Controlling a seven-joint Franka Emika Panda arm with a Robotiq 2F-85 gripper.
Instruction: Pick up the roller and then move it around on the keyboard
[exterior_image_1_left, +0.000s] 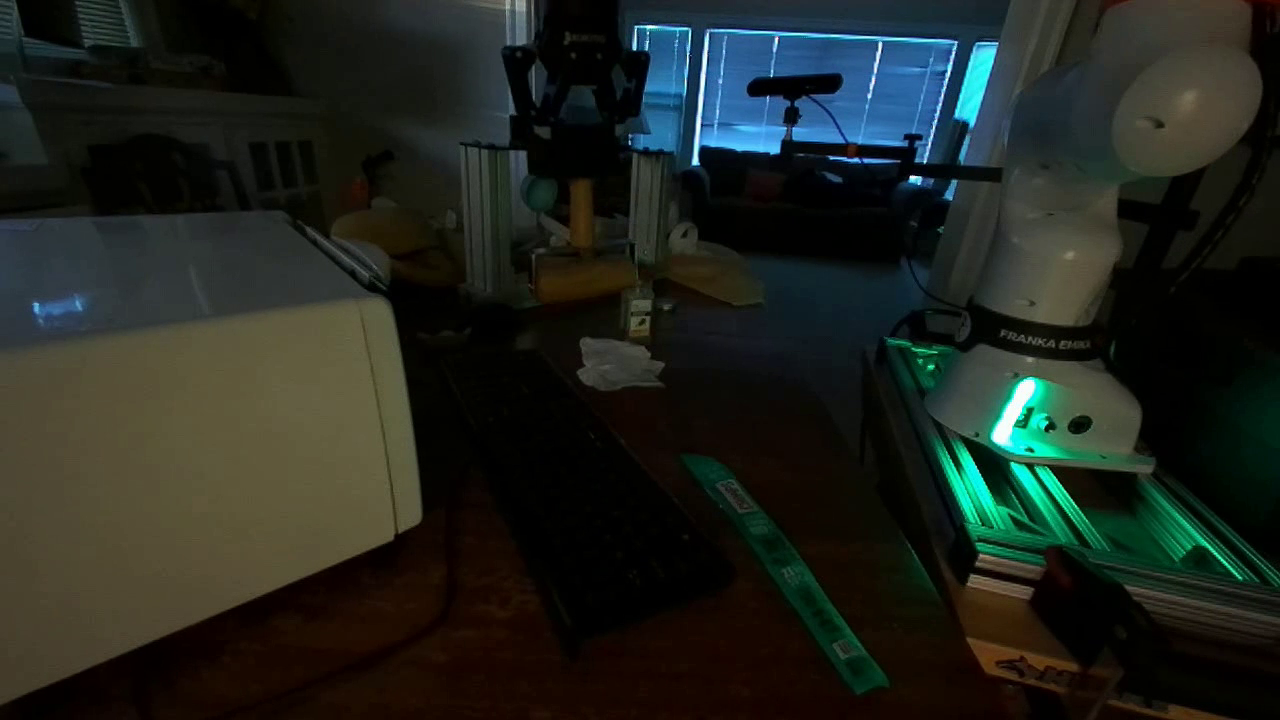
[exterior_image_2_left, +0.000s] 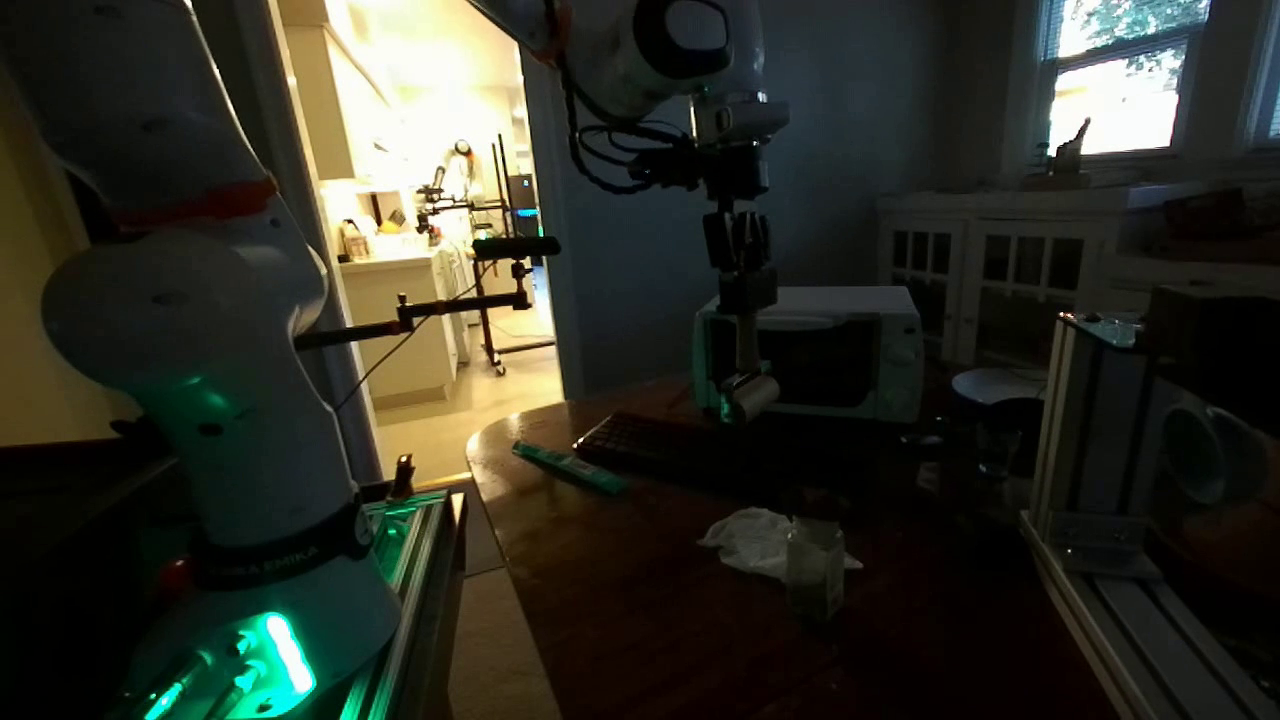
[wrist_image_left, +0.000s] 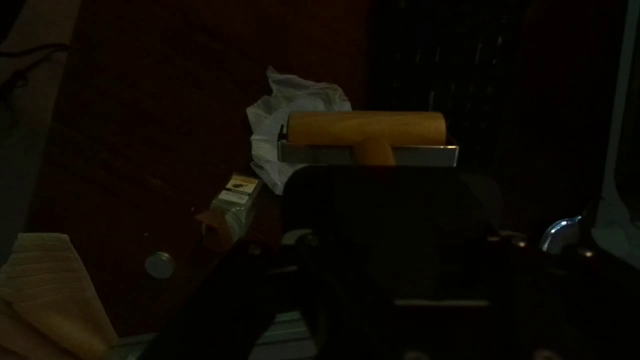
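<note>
Held upright in the air, the roller (exterior_image_1_left: 585, 278) has a tan handle with its pale cylinder crosswise at the bottom, seen in both exterior views. My gripper (exterior_image_1_left: 575, 145) is shut on the upper handle, where a dark block shape at the fingertips hides the handle's top. In the wrist view the roller's cylinder (wrist_image_left: 366, 128) shows with a metal bracket; the jaws below it are very dark. The near-black keyboard (exterior_image_1_left: 600, 500) lies flat on the table, lower than the roller and apart from it. The keyboard (wrist_image_left: 450, 65) is partly visible at the wrist view's upper right.
A large white box-shaped oven (exterior_image_1_left: 200, 430) stands beside the keyboard. On the opposite side lies a long green strip (exterior_image_1_left: 785, 570). Crumpled white tissue (exterior_image_1_left: 620, 364) and a small bottle (exterior_image_2_left: 815, 570) are near the keyboard's end. A metal-profile frame (exterior_image_2_left: 1090, 440) rises at the table's side.
</note>
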